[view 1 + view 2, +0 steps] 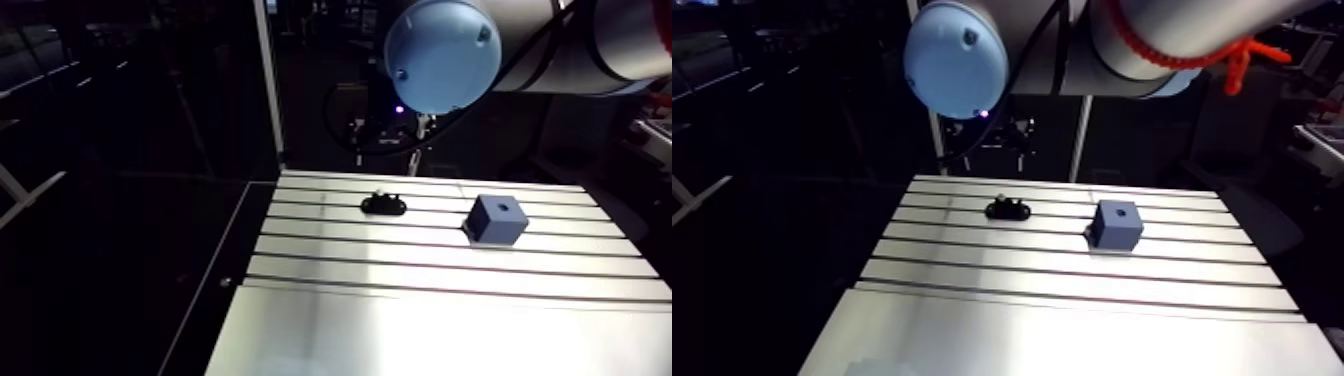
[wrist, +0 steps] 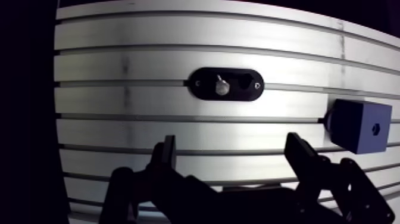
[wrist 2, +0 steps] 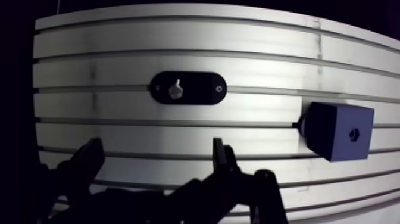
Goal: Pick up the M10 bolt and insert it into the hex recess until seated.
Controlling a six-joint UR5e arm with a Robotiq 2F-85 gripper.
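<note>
A small silver bolt (image 2: 221,87) stands upright in a black oval holder (image 2: 238,95) on the slotted table. In the arm view the holder (image 1: 384,205) lies toward the far side of the table, with a blue block (image 1: 497,220) to its right. The block (image 2: 360,126) has a small hex recess (image 2: 375,127) in one face. My gripper (image 2: 232,146) is open, with nothing between its two dark fingers (image 2: 168,152). It hovers above the table, the holder a few slots ahead of it and the block ahead and to one side.
The aluminium table (image 1: 400,300) has long slots running across it, and its near half is a smooth plate. A large blue joint cap (image 1: 442,52) of my arm hangs over the far edge. The table's left edge (image 1: 232,270) drops into darkness.
</note>
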